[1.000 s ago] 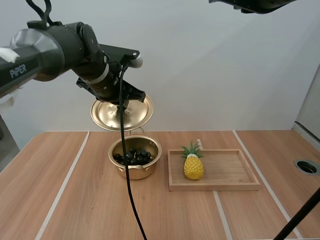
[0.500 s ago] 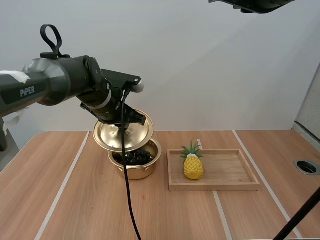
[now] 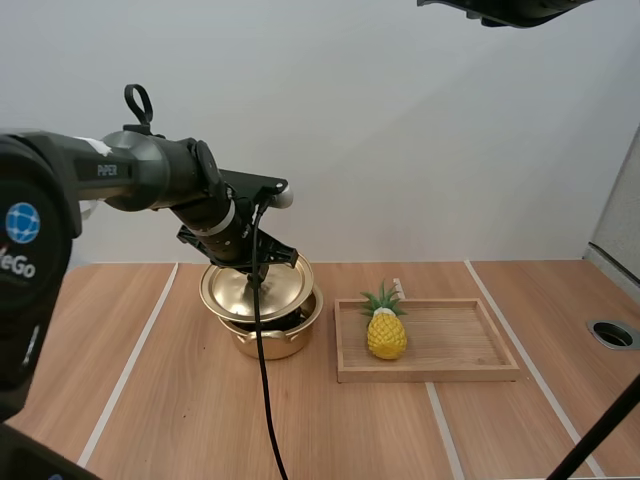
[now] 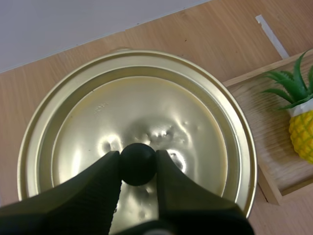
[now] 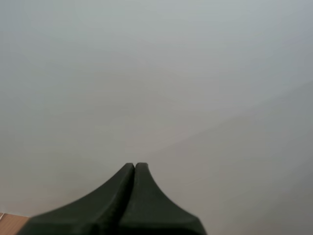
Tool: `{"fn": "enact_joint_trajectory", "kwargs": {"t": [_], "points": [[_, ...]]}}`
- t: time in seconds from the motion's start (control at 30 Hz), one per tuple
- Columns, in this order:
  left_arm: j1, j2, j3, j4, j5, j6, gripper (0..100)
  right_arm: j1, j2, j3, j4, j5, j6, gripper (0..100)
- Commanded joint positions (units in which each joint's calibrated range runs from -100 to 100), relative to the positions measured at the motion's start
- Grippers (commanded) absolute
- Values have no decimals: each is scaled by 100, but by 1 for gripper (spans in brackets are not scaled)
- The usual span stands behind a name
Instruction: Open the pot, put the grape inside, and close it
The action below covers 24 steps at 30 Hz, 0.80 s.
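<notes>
Our left arm reaches in over the bench (image 3: 140, 400), and our left fingers (image 4: 105, 171) pinch the black knob (image 4: 138, 162) of the golden lid (image 4: 195, 127) between their tips. The lid hangs just over the golden pot (image 3: 285, 340), set slightly toward the pot's left. It is so close that we cannot tell whether it touches the rim. Under the lid's right edge a dark strip of grapes (image 3: 290, 319) shows inside the pot. To the right of the pot, near but apart from it, a wooden tray (image 3: 440, 374) lies on the bench. A toy pineapple (image 3: 387, 333) lies on its side at the tray's left end. Our right fingers (image 5: 131, 172) lie pressed together as one dark wedge with nothing between them, in front of a plain pale wall.
</notes>
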Motion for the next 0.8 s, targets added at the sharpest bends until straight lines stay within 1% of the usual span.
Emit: {"fn": "enact_joint_trajectory", "kwargs": {"t": [0.0, 0.27, 0.57, 0.77], "points": [[-13, 122, 9, -197, -258, 36, 0, -18, -67, -68, -33, -42, -1, 0], [-13, 190, 9, -732, -259, 374, 0, -18, -67, -68, -33, -42, -1, 0], [-13, 329, 9, -724, -277, 374, 0, -18, -67, -68, -32, 121, -1, 0], [-13, 477, 13, -597, -277, 374, 0, -18, -67, -68, -32, 157, -1, 0]]}}
